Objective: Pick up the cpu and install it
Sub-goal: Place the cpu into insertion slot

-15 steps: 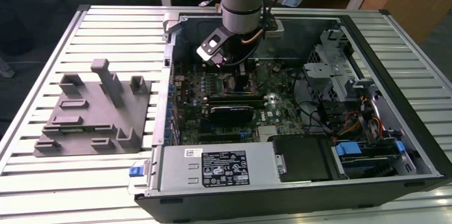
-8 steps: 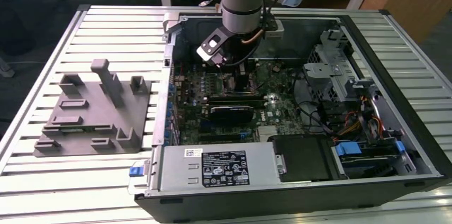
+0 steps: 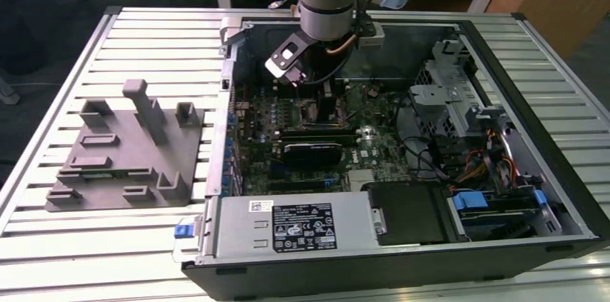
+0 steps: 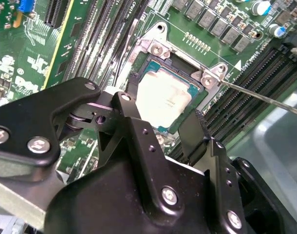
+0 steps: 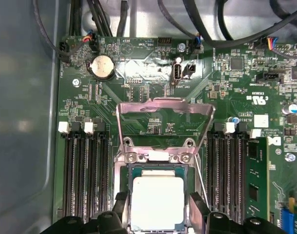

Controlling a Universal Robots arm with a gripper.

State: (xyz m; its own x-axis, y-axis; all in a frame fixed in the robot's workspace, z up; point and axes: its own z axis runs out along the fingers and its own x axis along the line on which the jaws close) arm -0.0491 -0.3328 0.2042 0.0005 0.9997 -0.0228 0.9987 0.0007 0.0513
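**Cpu in its socket, tool above it**

The computer case (image 3: 381, 277) lies open on the counter (image 3: 57, 259), with the fixture (image 3: 124, 152) beside it on the exterior view's left. The motherboard (image 5: 153, 83) lies inside the case, and the power supply (image 3: 286, 227) sits at the case's near end. The cpu (image 5: 157, 202) sits in the socket (image 5: 139, 157) on the motherboard, with memory slots (image 5: 85, 170) along both sides. The tool (image 4: 157, 111) hangs just above the cpu, its fingers spread, one to each side.

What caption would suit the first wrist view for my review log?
The gripper straddles the cpu in the open socket of the motherboard, load plate raised.
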